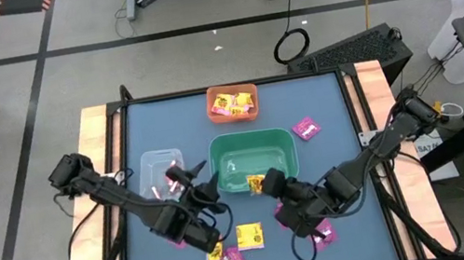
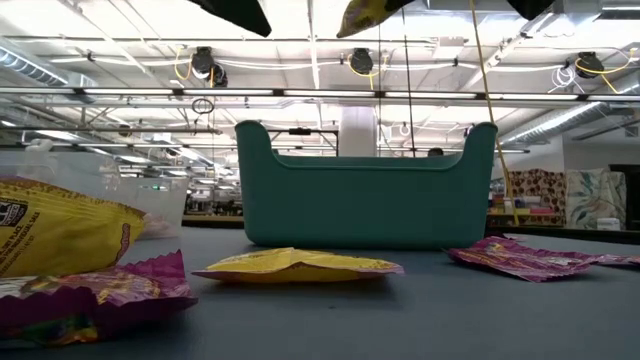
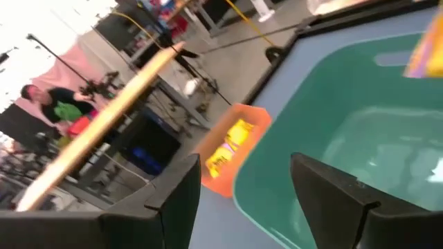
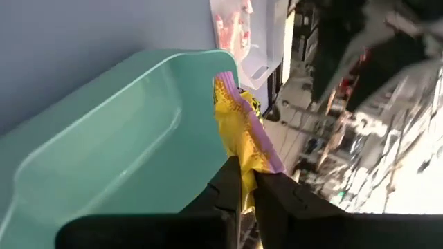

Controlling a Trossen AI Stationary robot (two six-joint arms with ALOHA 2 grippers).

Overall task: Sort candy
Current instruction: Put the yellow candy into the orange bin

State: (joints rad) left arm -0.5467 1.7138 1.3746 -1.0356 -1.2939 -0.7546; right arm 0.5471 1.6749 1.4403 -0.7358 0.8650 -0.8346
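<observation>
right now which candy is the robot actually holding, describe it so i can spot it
Find the green bin mid-table. At its near rim the right gripper pinches a yellow packet in the air. The other yellow packets lie flat on the table or sit in the orange bin.

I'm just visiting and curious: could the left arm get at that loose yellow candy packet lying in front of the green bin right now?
Probably yes. The left gripper is open and empty by the green bin, and the yellow packet lies flat on bare table close by, with nothing over it. The right gripper holds another yellow candy off to the side.
</observation>
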